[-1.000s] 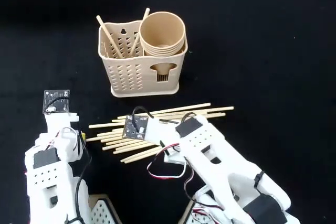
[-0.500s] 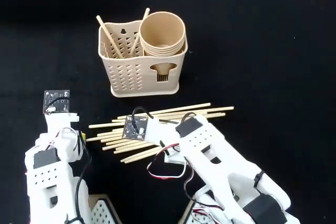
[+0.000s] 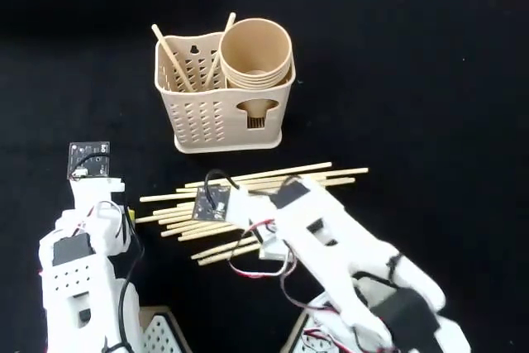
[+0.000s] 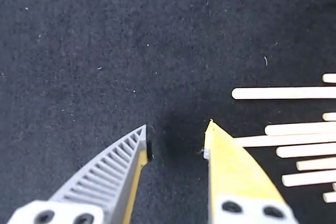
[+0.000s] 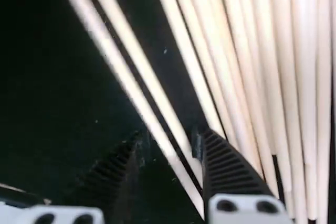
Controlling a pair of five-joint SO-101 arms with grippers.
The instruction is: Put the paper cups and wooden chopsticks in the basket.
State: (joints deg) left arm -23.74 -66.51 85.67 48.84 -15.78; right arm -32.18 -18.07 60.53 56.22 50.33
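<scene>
Basket [image 3: 216, 117] sits on black surface [image 3: 430, 80], well beyond our right claw [image 5: 169, 139]. Paper cups [image 3: 255, 55] nested in one compartment, two upright sticks [image 3: 172, 57] leaning in other. Loose wooden chopsticks [image 3: 273, 176] lie fanned beneath right claw. We see its fingers spread, straddling sticks, not clenched. Our left claw [image 4: 177, 127] released, nothing between tips, pile's ends just beside it.
</scene>
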